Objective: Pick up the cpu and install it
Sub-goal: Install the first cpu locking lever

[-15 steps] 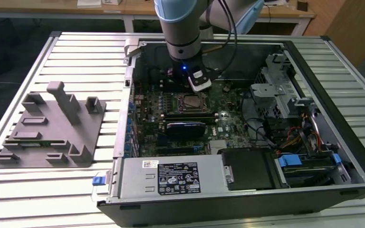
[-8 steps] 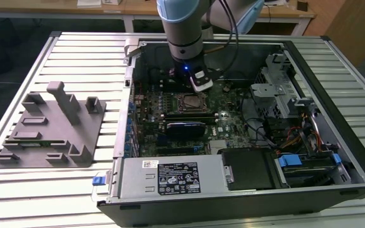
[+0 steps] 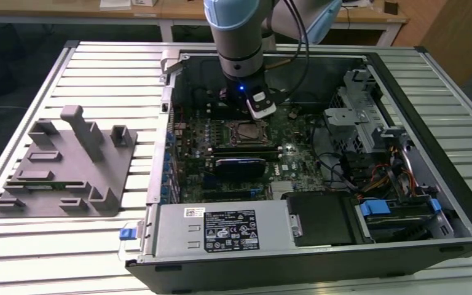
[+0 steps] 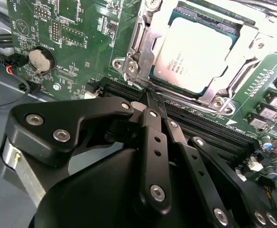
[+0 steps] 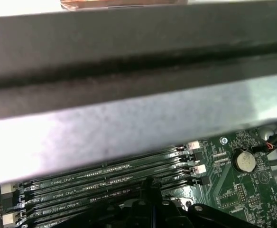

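The cpu (image 4: 195, 52) lies flat in its socket on the green motherboard, silvery top up, with the metal socket frame (image 4: 137, 52) around it. In the exterior view the cpu (image 3: 245, 130) sits mid-board inside the open computer case. My black gripper (image 4: 151, 97) hovers just beside the socket's edge, over the memory slots, with its fingers (image 4: 153, 128) pressed together and nothing between them. In the exterior view the gripper (image 3: 244, 114) hangs under the arm's wrist, slightly behind the socket. The gripper's tip (image 5: 150, 183) also shows in the first wrist view above the memory slots (image 5: 105, 185).
The case's dark wall (image 5: 129, 95) is close to the wrist. A coin battery (image 4: 40, 59) sits on the board. A power supply (image 3: 219, 230) and drive bays (image 3: 367, 123) crowd the case. A grey parts fixture (image 3: 64, 166) stands on the slatted table at the exterior view's left.
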Robot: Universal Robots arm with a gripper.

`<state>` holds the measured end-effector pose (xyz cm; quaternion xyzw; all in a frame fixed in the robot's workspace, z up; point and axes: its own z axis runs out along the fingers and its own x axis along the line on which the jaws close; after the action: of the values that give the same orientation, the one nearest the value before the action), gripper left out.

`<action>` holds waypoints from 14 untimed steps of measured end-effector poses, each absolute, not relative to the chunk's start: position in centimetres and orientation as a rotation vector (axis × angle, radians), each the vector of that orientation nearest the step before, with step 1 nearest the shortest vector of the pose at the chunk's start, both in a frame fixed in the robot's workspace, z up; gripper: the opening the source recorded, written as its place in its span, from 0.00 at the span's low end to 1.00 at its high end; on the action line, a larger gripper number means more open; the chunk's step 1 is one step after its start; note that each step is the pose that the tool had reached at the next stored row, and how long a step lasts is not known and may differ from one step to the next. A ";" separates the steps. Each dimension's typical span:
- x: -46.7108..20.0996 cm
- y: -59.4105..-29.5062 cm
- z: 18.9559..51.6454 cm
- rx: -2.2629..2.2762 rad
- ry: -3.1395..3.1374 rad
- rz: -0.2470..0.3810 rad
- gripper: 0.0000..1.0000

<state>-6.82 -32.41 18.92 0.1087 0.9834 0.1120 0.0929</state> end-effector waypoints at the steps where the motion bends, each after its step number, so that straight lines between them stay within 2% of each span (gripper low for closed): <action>1: -6.8 -32.4 18.9 0.323 2.919 0.335 0.11; 14: -6.8 -32.4 21.0 0.323 2.918 0.336 0.11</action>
<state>-6.82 -32.40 20.97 0.1088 0.9832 0.1131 0.0930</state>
